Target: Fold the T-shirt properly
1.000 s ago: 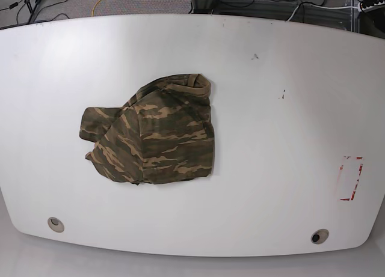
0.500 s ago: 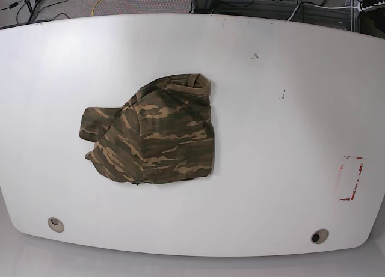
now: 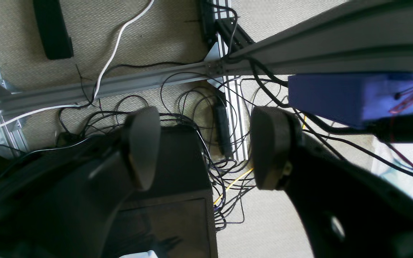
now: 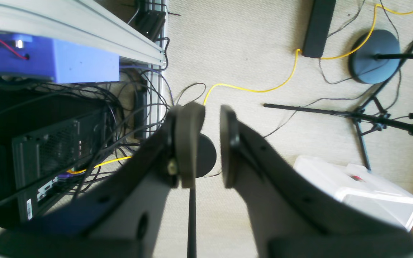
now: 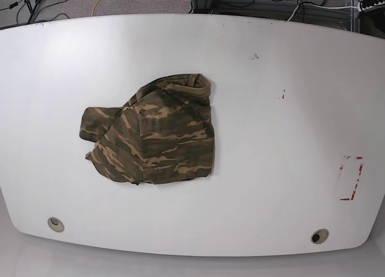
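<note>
The T-shirt [image 5: 151, 134] lies bunched on the tabletop [image 5: 283, 139], left of centre in the base view, well apart from both sets of fingers, which show only in the wrist views, over the floor. The left gripper [image 3: 203, 148] has its fingers spread wide and empty; the right gripper [image 4: 206, 143] has its fingers nearly together with a narrow gap, pinching nothing. The cloth looks light, limp and wrinkle-prone, so it should drag and drape; best taken at a sleeve or hem edge. Nothing on the tabletop blocks it; a red marking [image 5: 351, 178] sits far off.
</note>
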